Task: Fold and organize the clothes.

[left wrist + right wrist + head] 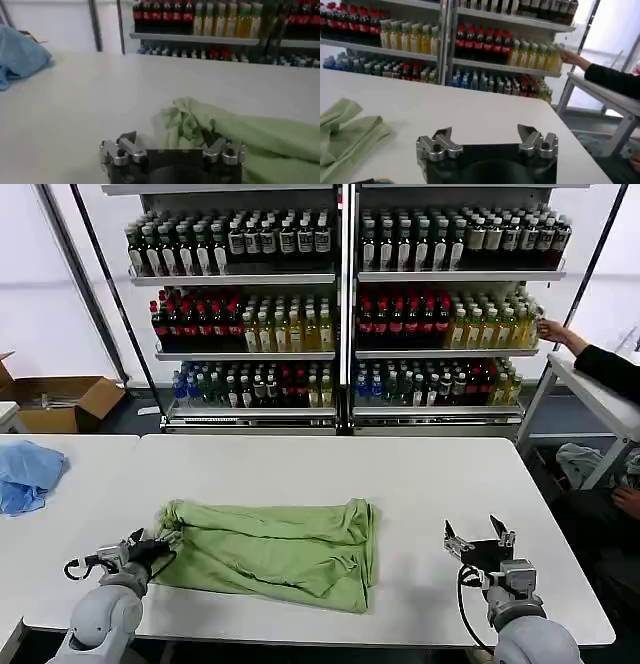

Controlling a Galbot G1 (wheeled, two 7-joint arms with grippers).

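Note:
The light green shirt [270,549] lies folded into a broad band across the middle of the white table [420,484], its folded edge toward the shelves. At the shirt's left end my left gripper [158,547] is open. In the left wrist view, the bunched corner of the shirt [187,122] sits just ahead of the left gripper [172,142], close to one finger [220,146]. My right gripper [473,531] is open over bare table to the right of the shirt, with nothing between its fingers. The right wrist view shows that gripper [484,132] and the shirt's edge [345,130] off to one side.
A light blue cloth [28,474] is heaped on the adjoining table at far left. Behind the tables stand shelves of bottles [340,304]. A cardboard box [60,402] sits on the floor at back left, and a white side table [600,399] stands at right.

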